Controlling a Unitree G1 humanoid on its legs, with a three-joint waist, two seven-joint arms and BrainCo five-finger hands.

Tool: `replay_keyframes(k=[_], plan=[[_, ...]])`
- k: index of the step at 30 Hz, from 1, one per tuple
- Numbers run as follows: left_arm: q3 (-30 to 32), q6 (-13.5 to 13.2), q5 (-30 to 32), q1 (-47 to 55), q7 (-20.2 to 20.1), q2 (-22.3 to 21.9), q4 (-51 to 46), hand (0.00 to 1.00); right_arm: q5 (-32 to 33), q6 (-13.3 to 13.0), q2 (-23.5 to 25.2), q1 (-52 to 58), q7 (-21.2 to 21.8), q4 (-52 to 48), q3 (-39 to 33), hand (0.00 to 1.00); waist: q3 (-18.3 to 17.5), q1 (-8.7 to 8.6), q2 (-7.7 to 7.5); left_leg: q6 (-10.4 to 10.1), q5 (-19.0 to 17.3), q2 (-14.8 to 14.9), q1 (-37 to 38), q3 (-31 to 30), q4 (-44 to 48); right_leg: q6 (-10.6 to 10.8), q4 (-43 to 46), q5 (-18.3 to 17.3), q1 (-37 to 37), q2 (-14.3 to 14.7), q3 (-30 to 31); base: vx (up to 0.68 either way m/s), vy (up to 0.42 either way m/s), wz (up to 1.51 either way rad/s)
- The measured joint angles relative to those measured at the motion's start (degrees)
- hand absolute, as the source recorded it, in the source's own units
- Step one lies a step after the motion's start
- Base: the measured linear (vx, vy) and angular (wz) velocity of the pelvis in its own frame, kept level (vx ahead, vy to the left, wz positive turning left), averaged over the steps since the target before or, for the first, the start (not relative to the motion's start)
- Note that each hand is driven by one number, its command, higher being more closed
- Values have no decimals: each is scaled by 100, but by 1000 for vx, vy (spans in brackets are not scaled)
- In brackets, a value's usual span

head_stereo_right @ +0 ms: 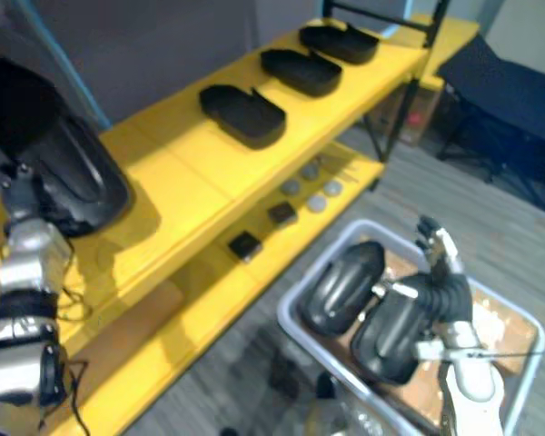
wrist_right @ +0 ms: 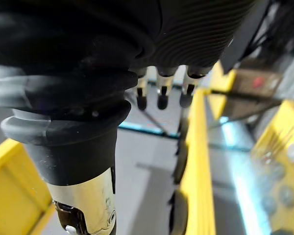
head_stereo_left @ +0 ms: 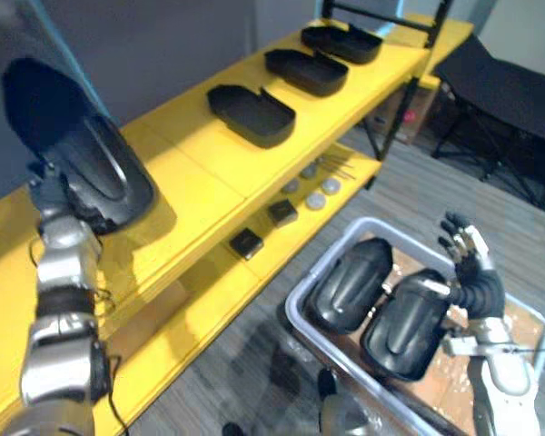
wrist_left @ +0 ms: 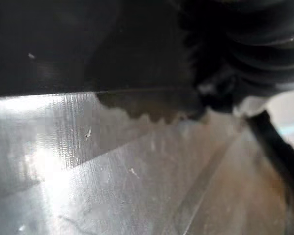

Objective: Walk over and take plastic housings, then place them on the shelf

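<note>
The shelf top (head_stereo_left: 195, 159) lies bare between the tilted housing (head_stereo_left: 91, 163) at the left of the frame and the nearest of the three housings (head_stereo_left: 251, 113) lined toward the upper right. Under it, the lower shelf level (head_stereo_left: 218, 282) carries black blocks (head_stereo_left: 246, 242) and grey discs (head_stereo_left: 316, 202). At lower right, two housings (head_stereo_left: 350, 283) fill the grey bin's (head_stereo_left: 295, 304) left part; its brown bottom shows bare at the right.

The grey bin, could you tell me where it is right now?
In the left eye view the grey bin sits at the lower right, beside the yellow shelf, holding two housings, with the right hand above it.
</note>
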Motion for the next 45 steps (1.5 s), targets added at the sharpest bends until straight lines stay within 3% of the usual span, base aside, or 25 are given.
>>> replay_keyframes(k=[6,11,17,27,28,45], plan=[[-121,891,6,-551,110,121,619,100,-4,-5,154,78,-129,-1,156,0,293,-152,26,-21,-86,75,-154,117,189,-17,58,2,-194,26,130,-12,-5,-10],[-123,1308,80,-661,158,144,820,100,-4,7,237,128,-391,-17,293,0,633,-150,3,-16,-134,116,-248,136,343,-36,132,0,-289,33,184,-14,-21,-3],[-121,1526,305,-879,405,304,993,100,0,46,243,138,-679,-72,464,0,842,-143,-13,-3,-380,242,-538,239,814,-35,231,2,-515,35,302,-32,-15,-8],[-148,1550,303,-1457,586,693,1161,100,246,48,222,126,-846,-280,522,0,1197,-157,-103,33,-570,342,-800,264,1194,-23,242,62,-689,31,407,-11,-4,-4],[-149,1550,302,-1474,587,710,1176,0,255,48,222,126,-849,-280,523,0,1213,-158,-105,30,-575,351,-800,264,1196,-23,242,62,-688,30,407,0,0,0],[-142,1443,-21,-1608,838,821,1419,0,470,49,192,121,-902,-279,625,0,1275,-203,-123,53,-686,421,-876,272,1409,-15,247,67,-681,33,412,-5,-4,0]])
